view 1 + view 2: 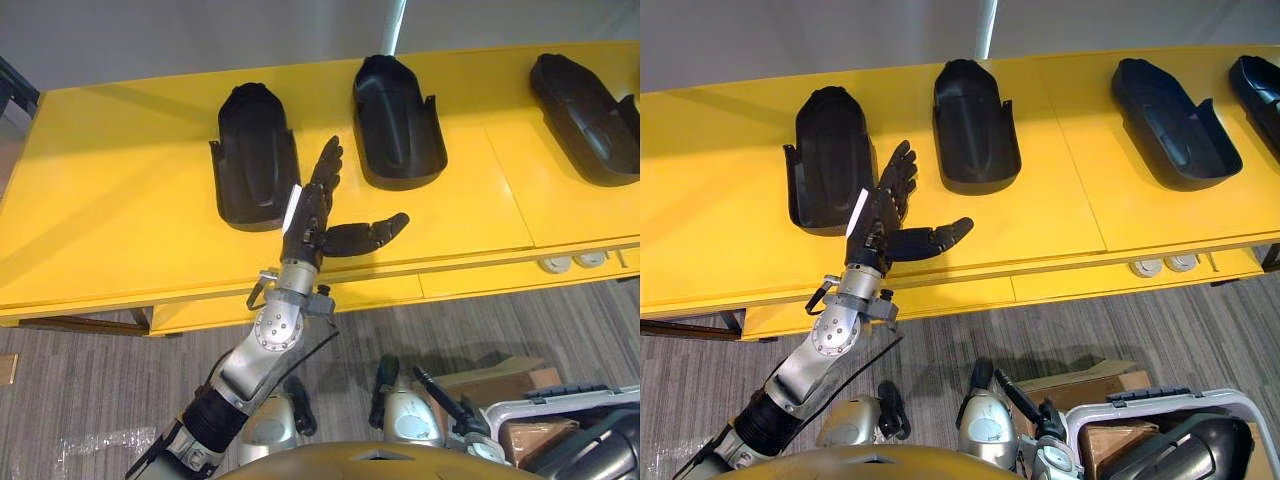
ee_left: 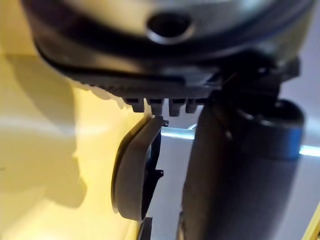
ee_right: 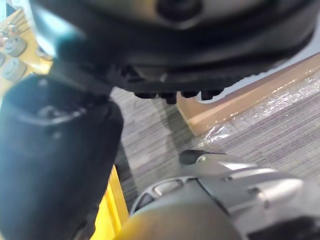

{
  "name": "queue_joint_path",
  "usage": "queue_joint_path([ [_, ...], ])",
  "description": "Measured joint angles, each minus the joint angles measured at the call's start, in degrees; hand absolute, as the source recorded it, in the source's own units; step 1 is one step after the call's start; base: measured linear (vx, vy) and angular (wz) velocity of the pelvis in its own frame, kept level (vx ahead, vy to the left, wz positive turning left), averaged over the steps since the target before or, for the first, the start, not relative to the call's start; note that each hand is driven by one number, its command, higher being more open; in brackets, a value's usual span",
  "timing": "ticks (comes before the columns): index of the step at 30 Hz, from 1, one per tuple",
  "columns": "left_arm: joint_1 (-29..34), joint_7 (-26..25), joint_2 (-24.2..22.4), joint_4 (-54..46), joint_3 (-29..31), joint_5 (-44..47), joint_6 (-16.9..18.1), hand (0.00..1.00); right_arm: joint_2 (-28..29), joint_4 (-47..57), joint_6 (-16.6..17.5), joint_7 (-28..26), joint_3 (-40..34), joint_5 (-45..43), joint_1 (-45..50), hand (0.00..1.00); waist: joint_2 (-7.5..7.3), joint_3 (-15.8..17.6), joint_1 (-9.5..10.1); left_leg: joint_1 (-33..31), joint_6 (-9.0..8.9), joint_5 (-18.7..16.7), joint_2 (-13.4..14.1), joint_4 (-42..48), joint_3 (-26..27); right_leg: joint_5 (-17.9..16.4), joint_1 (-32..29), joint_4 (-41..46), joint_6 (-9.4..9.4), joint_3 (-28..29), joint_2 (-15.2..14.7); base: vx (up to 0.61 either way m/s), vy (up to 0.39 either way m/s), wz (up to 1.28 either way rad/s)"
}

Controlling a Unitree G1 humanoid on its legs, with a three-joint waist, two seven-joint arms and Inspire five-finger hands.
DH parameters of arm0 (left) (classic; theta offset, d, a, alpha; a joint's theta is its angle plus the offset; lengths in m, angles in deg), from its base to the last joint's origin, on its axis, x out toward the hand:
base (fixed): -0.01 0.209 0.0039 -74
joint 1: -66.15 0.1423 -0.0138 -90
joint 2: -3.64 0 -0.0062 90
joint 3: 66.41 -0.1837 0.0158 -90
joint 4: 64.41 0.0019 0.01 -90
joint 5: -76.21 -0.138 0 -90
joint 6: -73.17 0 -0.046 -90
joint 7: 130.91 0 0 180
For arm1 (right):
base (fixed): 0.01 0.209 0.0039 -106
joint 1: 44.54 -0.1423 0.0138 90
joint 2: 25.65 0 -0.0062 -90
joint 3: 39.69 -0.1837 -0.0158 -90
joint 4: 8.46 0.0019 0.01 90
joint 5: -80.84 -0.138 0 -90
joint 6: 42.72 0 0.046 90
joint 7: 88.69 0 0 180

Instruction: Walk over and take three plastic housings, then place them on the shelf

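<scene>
Three black plastic housings lie along the yellow table (image 1: 100,230): a left one (image 1: 255,155), a middle one (image 1: 397,120) and a right one (image 1: 588,115). A further housing (image 1: 1260,85) lies at the far right. My left hand (image 1: 318,205) is stretched over the table's front part, just right of the left housing's near end, open with straight fingers and the thumb pointing right. It holds nothing. In the left wrist view the middle housing (image 2: 135,175) appears just past the fingers. My right hand (image 3: 55,165) hangs low over the floor, relaxed and empty.
The table's front edge runs across below my left hand, with grey floor on the near side. A cardboard box (image 1: 500,385) and a white-rimmed bin (image 1: 1160,405) stand on the floor at the lower right. Small white round parts (image 1: 555,264) sit under the table's edge.
</scene>
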Motion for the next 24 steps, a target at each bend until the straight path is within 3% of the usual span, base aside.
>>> queue_joint_path([
  [19, 0.0, -8.2, -1.1, 1.1, -0.8, -4.7, -0.1, 1.00, -0.5, -0.1, 0.1, 0.1, 1.9, -1.1, -0.1, 1.00, -0.22, 0.1, -0.02, -0.4, 0.13, 0.1, 0.0, 0.2, -0.4, 0.0, -0.2, 0.3, 0.00, -0.3, -0.1, -0.04, -0.007, 0.00],
  [24, 0.2, -9.7, -1.4, 2.6, -0.8, -5.8, -1.8, 1.00, -0.5, -0.1, 0.1, 0.1, 2.0, -1.1, -0.1, 1.00, -0.25, 0.1, -0.02, -0.4, 0.15, 0.1, 0.0, 0.3, -0.5, 0.0, 0.0, 0.4, 0.00, -0.4, -0.2, -0.03, -0.005, 0.01],
])
